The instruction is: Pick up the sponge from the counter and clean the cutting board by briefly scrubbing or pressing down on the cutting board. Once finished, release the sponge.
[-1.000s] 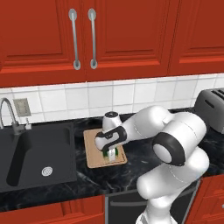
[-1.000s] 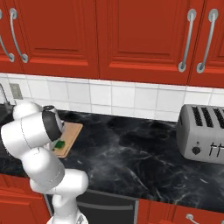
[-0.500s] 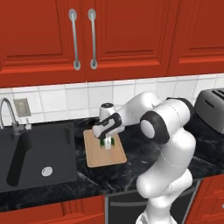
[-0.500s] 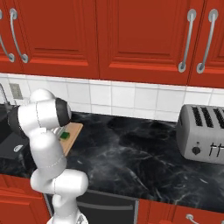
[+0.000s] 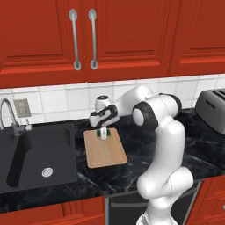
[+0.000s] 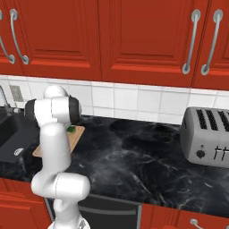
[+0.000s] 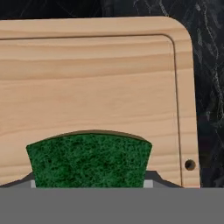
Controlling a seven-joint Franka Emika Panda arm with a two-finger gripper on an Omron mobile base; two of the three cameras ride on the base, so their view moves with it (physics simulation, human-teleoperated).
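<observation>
The tan cutting board [image 5: 106,151] lies on the black veined counter [image 5: 145,154] just right of the sink. My gripper [image 5: 103,133] points down over the board's far end, shut on the sponge [image 5: 103,130], of which only green slivers show between the fingers. The hand view looks down on the sponge's dark green top [image 7: 89,159], with the board [image 7: 96,83] spreading beyond it and the counter [image 7: 208,65] at the right. From the right base view the sponge [image 6: 70,129] peeks out beside my arm, over the board [image 6: 77,134]. Whether the sponge touches the wood, I cannot tell.
A dark grey sink [image 5: 35,154] with a faucet [image 5: 8,115] lies left of the board. At the counter's right end stands a silver toaster [image 6: 208,136]. Red cabinets hang above the white tiled backsplash [image 5: 57,99].
My gripper has carried the sponge from the middle of the cutting board toward its far end, nearer the wall. The arm has stretched out further over the counter.
</observation>
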